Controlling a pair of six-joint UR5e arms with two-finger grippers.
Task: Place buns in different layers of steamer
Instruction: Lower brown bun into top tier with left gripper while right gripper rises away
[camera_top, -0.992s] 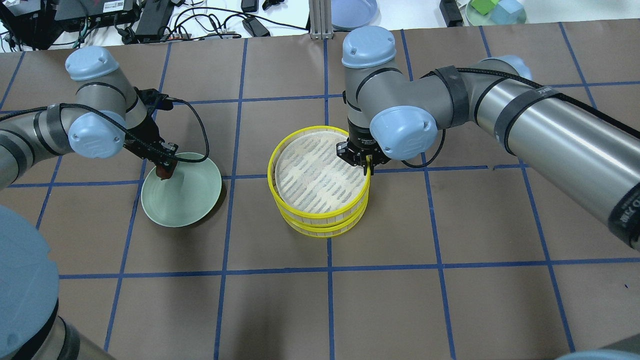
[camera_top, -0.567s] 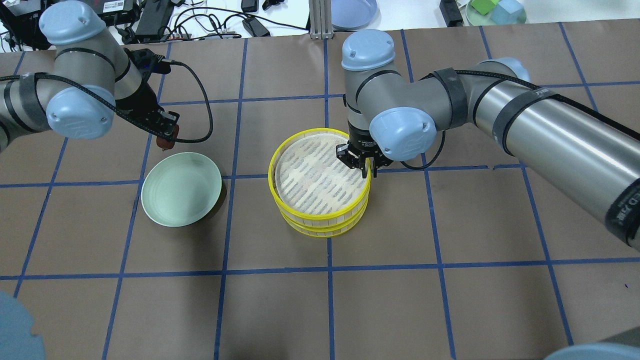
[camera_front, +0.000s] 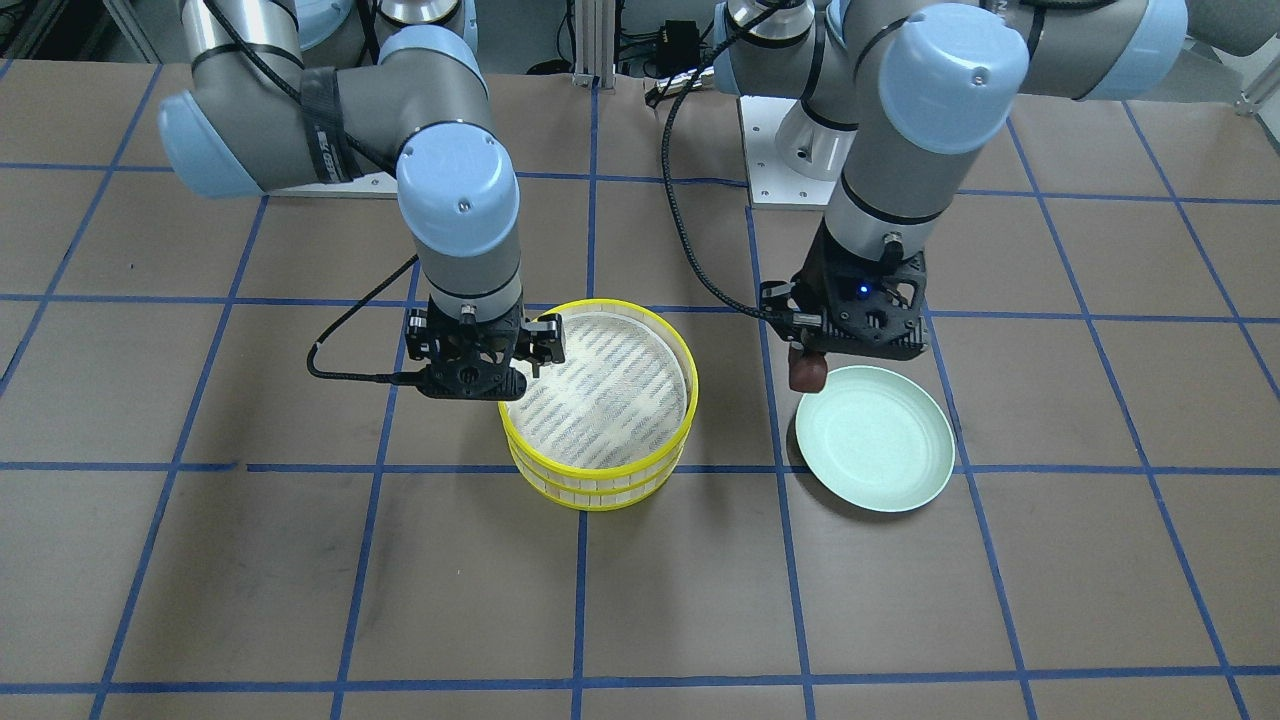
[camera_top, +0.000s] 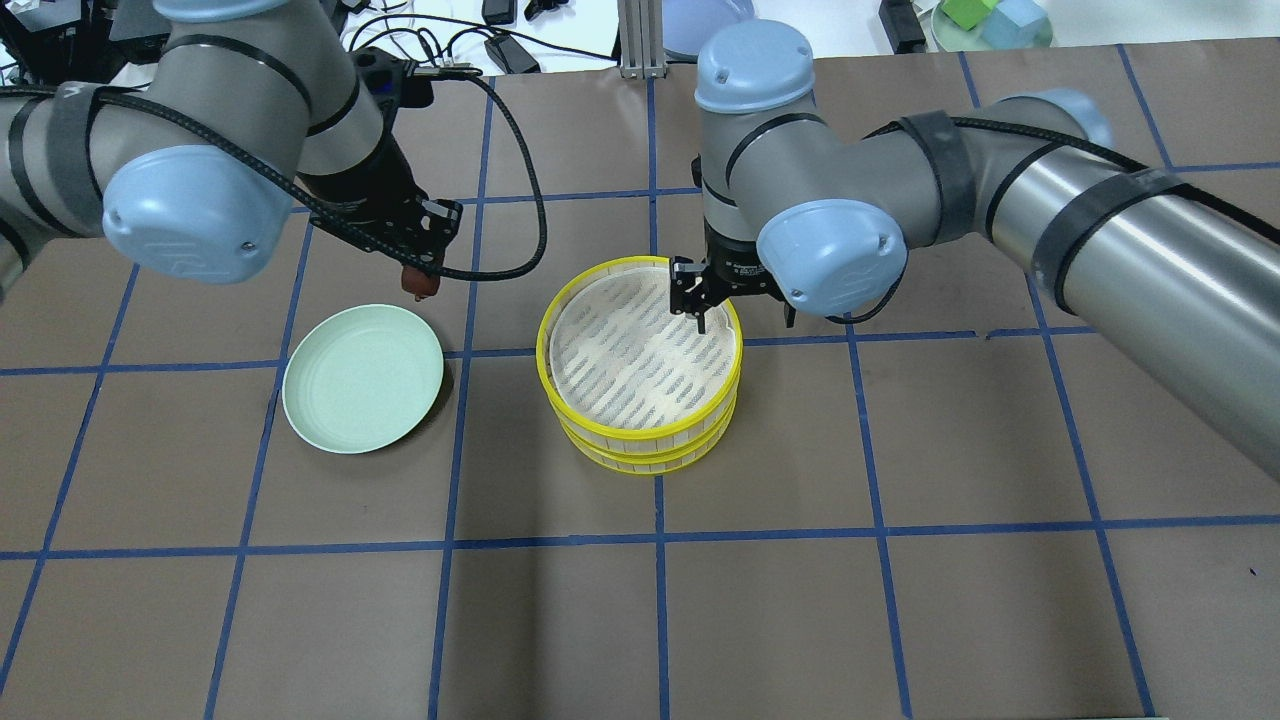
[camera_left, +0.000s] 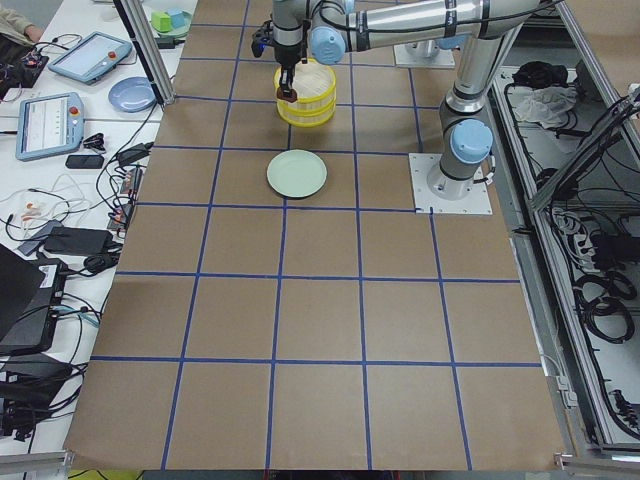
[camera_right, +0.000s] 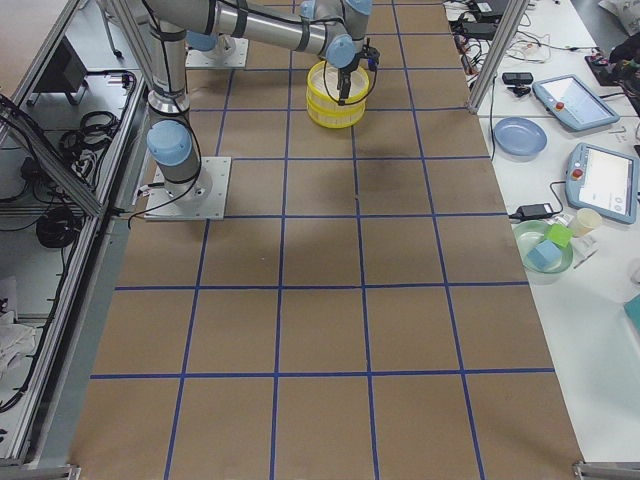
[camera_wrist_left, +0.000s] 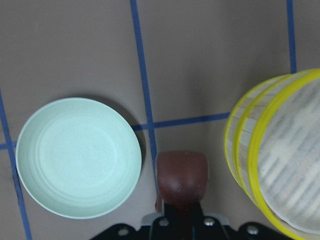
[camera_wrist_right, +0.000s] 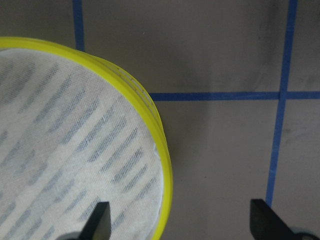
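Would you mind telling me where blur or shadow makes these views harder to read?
Left wrist view: the bun is near and soft-edged; the plate throws a dark shadow rightward. Right wrist view: the right end effector shows dark, blurred fingertips. Overhead view: evenly lit.

**Overhead exterior view:** taken from behind the robot (camera_top: 1100, 230), looking forward and down on the bench (camera_top: 900, 600).
**Front-facing view:** taken from across the bench, facing the robot and looking steeply down.
Both framed the stacked steamer trays (camera_top: 640, 445) and the green plate (camera_top: 362, 378) at middle range.
**Side views:** distant, looking along the bench from either end.
**Wrist views:** close, looking straight down. The left showed the plate and the trays' rim, the right the rim only.
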